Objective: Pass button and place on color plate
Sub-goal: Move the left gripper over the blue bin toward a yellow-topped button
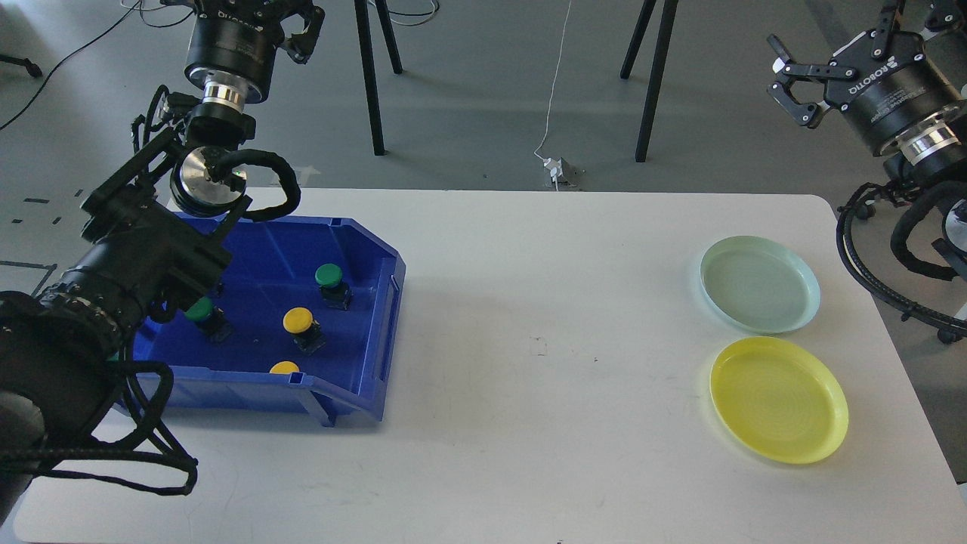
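A: Where are the buttons relative to the left gripper (291,19)?

B: All below it and nearer the camera, in the blue bin (378,302). That gripper is raised at the top edge of the view, partly cut off, so I cannot tell whether its fingers are apart or together. It holds nothing that I can see.

A: Why the bin on that side?

B: Probably so the left arm does the picking. Three green buttons sit in it — one (329,278) towards the back, two partly hidden behind the arm — plus a yellow button (298,322) mid-bin and another yellow one (285,368) peeking over the front wall. All stand cap-up, so the caps offer something to grip.

A: And the right gripper (786,79)?

B: Lifted off the table's far right corner, fingers spread, empty. The pale green plate (759,283) lies below it and towards the camera, the yellow plate (778,398) nearer still. Both bare.

A: So plates on the right, buttons on the left — hence the pass.

B: That's my reading. The table (529,340) between them is a wide gap, so a handover mid-table seems intended. Nothing has been picked yet; I'd judge the task at its start.
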Available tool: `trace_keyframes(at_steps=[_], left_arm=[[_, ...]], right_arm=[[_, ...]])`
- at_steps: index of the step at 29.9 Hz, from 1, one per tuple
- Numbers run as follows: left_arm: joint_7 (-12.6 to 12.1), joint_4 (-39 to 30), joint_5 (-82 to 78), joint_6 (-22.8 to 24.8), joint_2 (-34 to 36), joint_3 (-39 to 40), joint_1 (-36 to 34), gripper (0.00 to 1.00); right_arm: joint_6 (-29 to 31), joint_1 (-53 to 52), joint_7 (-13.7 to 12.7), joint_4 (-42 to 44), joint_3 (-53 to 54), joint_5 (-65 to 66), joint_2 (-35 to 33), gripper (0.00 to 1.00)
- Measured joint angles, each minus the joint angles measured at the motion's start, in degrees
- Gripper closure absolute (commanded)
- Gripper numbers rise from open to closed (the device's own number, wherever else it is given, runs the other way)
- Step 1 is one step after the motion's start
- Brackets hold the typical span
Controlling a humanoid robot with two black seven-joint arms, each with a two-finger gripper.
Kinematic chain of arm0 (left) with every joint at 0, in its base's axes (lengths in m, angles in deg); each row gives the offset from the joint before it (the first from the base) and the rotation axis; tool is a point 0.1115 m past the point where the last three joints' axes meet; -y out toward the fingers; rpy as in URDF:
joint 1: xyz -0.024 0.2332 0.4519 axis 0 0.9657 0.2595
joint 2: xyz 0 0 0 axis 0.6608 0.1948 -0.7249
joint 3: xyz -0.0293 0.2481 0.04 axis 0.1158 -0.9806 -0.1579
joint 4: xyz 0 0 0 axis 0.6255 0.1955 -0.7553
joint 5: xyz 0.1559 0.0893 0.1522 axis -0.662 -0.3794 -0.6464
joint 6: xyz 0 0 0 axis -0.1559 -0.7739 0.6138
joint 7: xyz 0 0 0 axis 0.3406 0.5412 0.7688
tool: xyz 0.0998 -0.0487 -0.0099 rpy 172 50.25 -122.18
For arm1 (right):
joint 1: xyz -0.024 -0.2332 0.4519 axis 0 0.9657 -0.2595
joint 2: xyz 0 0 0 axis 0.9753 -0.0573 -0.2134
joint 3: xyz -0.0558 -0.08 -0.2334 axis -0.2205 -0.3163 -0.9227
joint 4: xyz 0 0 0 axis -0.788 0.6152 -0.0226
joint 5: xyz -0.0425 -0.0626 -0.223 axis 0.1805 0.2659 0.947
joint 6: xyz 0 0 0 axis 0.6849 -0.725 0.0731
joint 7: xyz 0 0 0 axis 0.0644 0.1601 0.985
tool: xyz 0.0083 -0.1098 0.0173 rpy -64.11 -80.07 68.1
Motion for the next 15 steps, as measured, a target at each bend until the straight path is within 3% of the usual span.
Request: trace_keyframes(at_steps=[6,10,15], left_arm=[[0.7,-17.1,-22.2,0.0,3.7,-5.5,-0.1,0.00],[0.9,-21.7,-35.3,0.0,8.9,-12.6,-0.5,0.00],[0.9,-25.6,-46.0,0.0,20.3,-22.3,-4.3,0.00]], right_arm=[[0.0,0.1,0.0,0.1,-0.2,0.0,-0.5,0.00],[0.0,0.5,0.0,0.5,-0.2,0.0,-1.2,0.00],[0.0,1.0,0.1,2.1,-0.2,0.0,-2.5,0.00]])
